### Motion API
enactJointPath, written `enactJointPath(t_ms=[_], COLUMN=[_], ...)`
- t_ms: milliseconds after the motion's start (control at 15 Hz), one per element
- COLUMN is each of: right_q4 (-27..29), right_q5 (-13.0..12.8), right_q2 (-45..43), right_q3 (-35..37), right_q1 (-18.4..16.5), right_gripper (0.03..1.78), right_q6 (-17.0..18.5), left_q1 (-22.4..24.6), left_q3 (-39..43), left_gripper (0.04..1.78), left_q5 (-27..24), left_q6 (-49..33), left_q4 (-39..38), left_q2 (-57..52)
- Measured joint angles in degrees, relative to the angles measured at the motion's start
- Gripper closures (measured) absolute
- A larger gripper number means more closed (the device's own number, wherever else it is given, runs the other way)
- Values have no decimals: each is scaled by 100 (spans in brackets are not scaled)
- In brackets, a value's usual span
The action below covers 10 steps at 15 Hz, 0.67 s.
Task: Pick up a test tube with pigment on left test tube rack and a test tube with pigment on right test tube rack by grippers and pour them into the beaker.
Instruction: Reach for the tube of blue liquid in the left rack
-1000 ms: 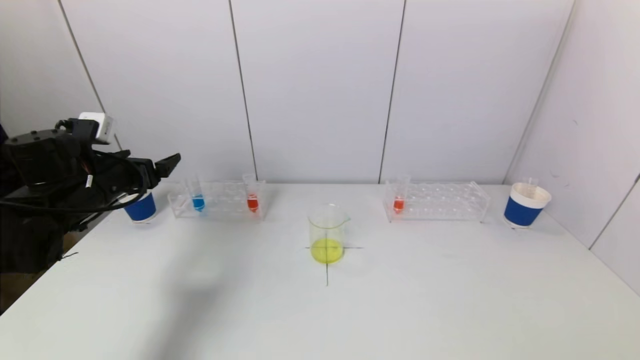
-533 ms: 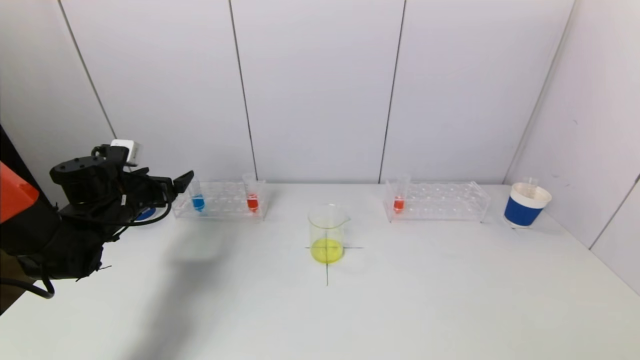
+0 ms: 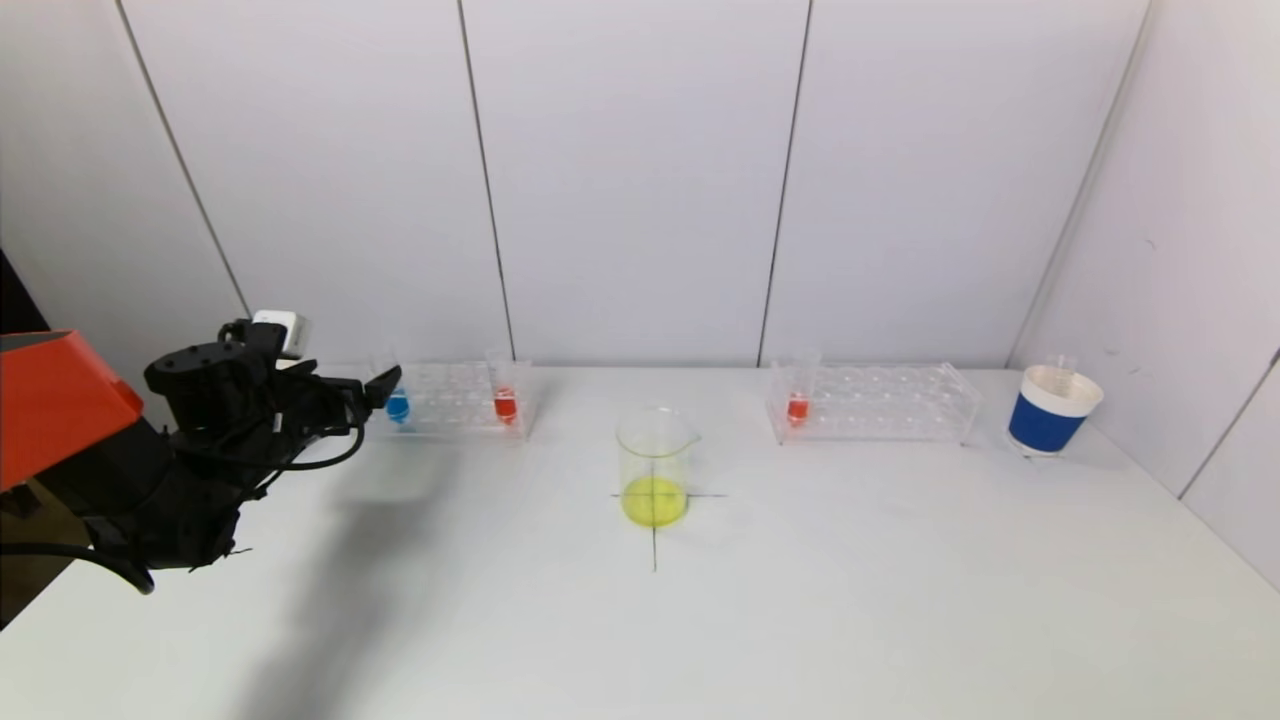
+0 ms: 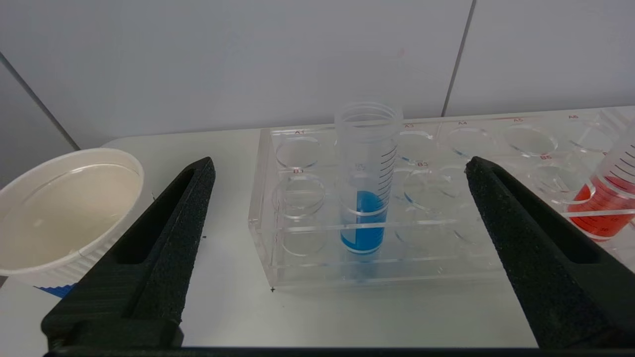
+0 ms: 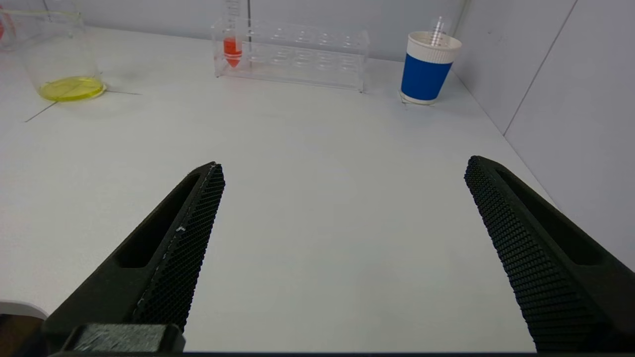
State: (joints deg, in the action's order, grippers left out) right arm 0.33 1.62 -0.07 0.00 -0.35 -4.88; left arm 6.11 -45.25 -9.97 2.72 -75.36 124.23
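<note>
The clear left test tube rack (image 3: 450,405) (image 4: 317,258) holds a test tube with blue pigment (image 3: 397,404) (image 4: 365,198) near its left end and one with red pigment (image 3: 505,404) (image 4: 603,206) at its right end. My left gripper (image 3: 375,390) (image 4: 337,168) hovers open just short of the rack, the blue tube centred ahead of its jaws, untouched. The right test tube rack (image 3: 880,405) (image 5: 297,57) holds a red-pigment tube (image 3: 797,407) (image 5: 231,49). The glass beaker (image 3: 655,465) (image 5: 62,59) with yellow liquid stands mid-table. My right gripper (image 5: 342,168) is open over bare table, out of the head view.
A blue-and-white paper cup (image 4: 59,213) stands left of the left rack, hidden behind my arm in the head view. Another blue paper cup (image 3: 1052,410) (image 5: 427,67) with a tube in it stands right of the right rack, near the side wall.
My left arm has swung down and forward toward the left rack, bringing its open gripper level with the blue tube. Nothing else moved.
</note>
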Motion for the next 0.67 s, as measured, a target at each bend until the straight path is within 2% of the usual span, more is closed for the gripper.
enactJointPath(t_ms=[667], right_q4=[2], right_q5=[2], right_q2=[0], right_q3=[0], right_q1=[0], right_gripper=[5], right_q6=[2], left_q1=[-7], left_q3=[-310], left_gripper=[6], left_q5=[0], left_q6=[-7], left_q4=[50], left_q2=[206])
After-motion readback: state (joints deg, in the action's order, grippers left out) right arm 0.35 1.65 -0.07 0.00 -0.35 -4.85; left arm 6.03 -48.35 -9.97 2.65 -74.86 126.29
